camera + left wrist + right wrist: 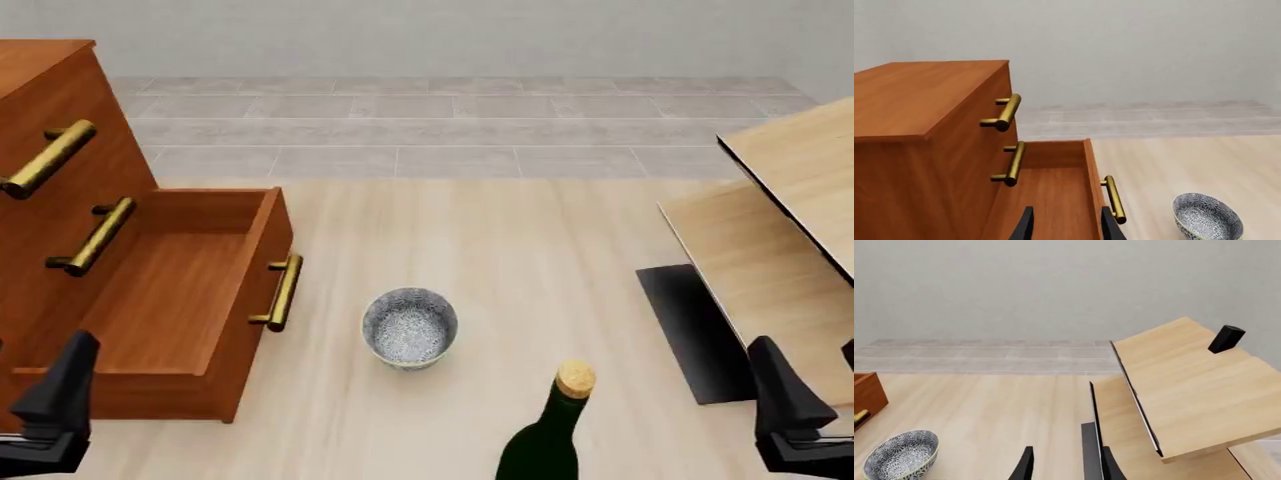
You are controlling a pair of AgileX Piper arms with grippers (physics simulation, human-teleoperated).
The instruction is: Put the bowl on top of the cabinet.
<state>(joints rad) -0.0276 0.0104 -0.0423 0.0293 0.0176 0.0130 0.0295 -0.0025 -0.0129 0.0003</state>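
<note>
With both grippers' jaws spread and empty, we risk toppling the bottle [547,440] just near-right of the bowl [410,327].

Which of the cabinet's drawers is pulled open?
The lowest drawer of the cabinet stands pulled out, its bare wooden inside showing, handle facing the bowl. The two drawers above it are shut flush, handles and.
</note>
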